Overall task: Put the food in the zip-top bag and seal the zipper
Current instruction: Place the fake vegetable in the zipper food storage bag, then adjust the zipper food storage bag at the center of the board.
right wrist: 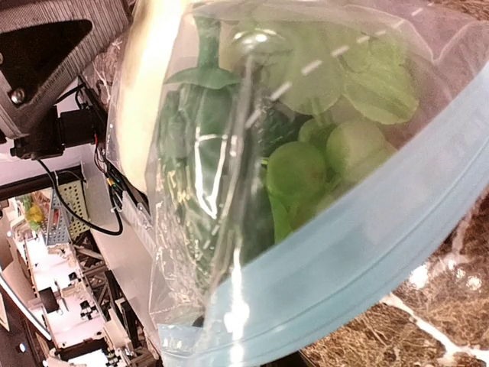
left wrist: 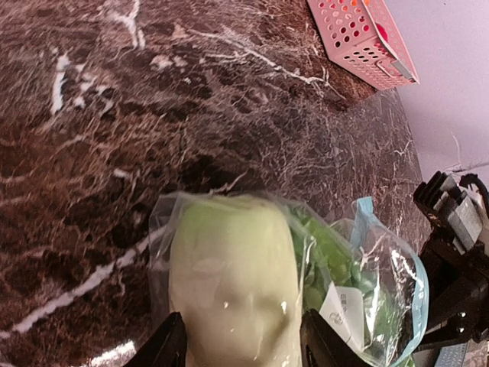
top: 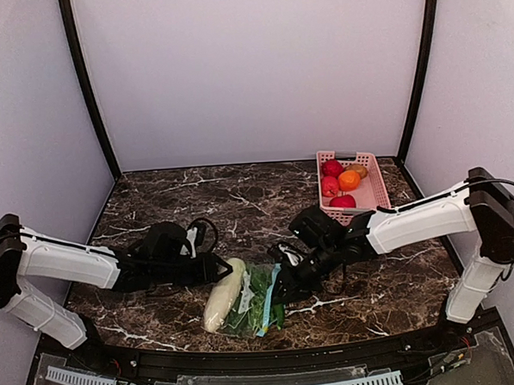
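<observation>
The bag [top: 250,301] lies flat on the tabletop [top: 171,206] near the front edge, between the two arms, with the food already inside it; the pale gourd [top: 223,296] fills the side toward the left arm, and the grapes [right wrist: 298,168], pepper [right wrist: 195,130] and leafy greens [right wrist: 382,92] crowd against the mouth. The zipper [top: 269,300] runs near-to-far along the edge that faces the right arm, slanting a little; so any sealing stroke would have to travel along that line. The right gripper [top: 286,287] sits right at the strip, clearly the nearer one; its wrist view is filled by plastic, and I cannot tell whether it is closed. The left gripper [top: 220,268] straddles the gourd's far end, fingers [left wrist: 170,348] pressed to either side through the film, apparently clamped to steady the bag.
</observation>
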Tool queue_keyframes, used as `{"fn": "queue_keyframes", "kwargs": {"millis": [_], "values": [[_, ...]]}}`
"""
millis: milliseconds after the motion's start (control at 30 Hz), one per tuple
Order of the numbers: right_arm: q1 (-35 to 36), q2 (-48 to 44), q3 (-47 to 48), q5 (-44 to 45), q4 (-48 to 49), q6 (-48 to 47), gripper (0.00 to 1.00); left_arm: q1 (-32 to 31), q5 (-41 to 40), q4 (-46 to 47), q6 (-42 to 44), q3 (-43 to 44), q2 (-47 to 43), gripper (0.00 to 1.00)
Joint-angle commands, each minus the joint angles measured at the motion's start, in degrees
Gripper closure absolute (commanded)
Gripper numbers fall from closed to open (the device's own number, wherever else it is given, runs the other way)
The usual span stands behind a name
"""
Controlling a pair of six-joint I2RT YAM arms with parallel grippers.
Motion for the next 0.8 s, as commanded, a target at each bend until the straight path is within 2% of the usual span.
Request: {"fn": "queue_keyframes", "kwargs": {"millis": [0, 100, 200, 333, 400, 533, 633, 767], "values": [[1.1, -4.3, -3.4, 7.0, 1.8, 1.8, 1.00, 2.2, 3.9, 0.0, 8.2, 6.3, 3.9, 0.50], [1.2, -5.2, -5.8, 10.9, 5.9, 2.4, 1.00, 3.6, 4.2, -2.0, 10.9, 9.1, 5.8, 0.50], [1.5, -4.5, -6.2, 13.0, 8.8, 2.0, 1.00, 4.3, 2.2, -7.2, 13.5, 12.9, 5.0, 0.43], [2.5, -3.6, -5.3, 15.2, 11.1, 0.6, 1.00, 4.3, -2.8, -18.3, 14.5, 14.7, -0.6, 0.34], [2.9, -3.1, -4.7, 15.7, 11.5, 0.1, 1.00, 4.2, -3.8, -21.5, 12.1, 12.6, -6.5, 0.33], [3.6, -1.7, -3.8, 15.7, 12.7, -0.3, 1.00, 2.5, -3.8, -21.9, 2.7, 4.5, -15.0, 0.31], [4.1, -1.0, -3.8, 16.0, 12.7, -0.2, 1.00, -0.8, -2.8, -20.6, -3.4, -1.1, -18.2, 0.27], [4.8, -0.8, -4.2, 16.2, 12.9, 0.3, 1.00, -5.6, -3.0, -19.1, -7.4, -4.2, -19.3, 0.24]]}}
